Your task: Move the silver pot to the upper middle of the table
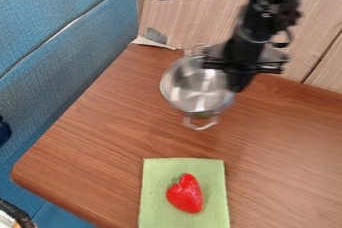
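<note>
1. Pot of silver metal, round, loop-handled, at the upper middle of the brown wood-grain table.
2. Black robot gripper at its rim; whether spread or pinching, I cannot tell.
3. Red strawberry-shaped object on a green rectangular cloth.

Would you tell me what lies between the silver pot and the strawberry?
In the camera view, bare table and then the upper part of the green cloth lie between pot and strawberry.
</note>
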Robot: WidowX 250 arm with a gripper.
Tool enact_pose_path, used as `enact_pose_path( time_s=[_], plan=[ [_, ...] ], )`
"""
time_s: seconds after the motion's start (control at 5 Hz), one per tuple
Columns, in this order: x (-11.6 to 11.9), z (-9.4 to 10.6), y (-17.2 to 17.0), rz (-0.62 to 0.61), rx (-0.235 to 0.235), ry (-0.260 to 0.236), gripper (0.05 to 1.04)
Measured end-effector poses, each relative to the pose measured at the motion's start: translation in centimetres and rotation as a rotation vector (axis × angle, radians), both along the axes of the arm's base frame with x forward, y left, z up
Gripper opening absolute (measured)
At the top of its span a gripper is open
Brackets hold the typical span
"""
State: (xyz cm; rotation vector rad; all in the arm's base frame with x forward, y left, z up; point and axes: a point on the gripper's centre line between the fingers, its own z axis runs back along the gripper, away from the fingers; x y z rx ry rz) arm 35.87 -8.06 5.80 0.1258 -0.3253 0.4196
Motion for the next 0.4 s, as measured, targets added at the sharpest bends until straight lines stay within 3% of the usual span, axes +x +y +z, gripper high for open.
enact_pose_path(
  time_s=[0.4],
  plan=[
    [5.0, -4.3, -5.1, -0.104, 0.03, 0.078, 0.071]
  ],
)
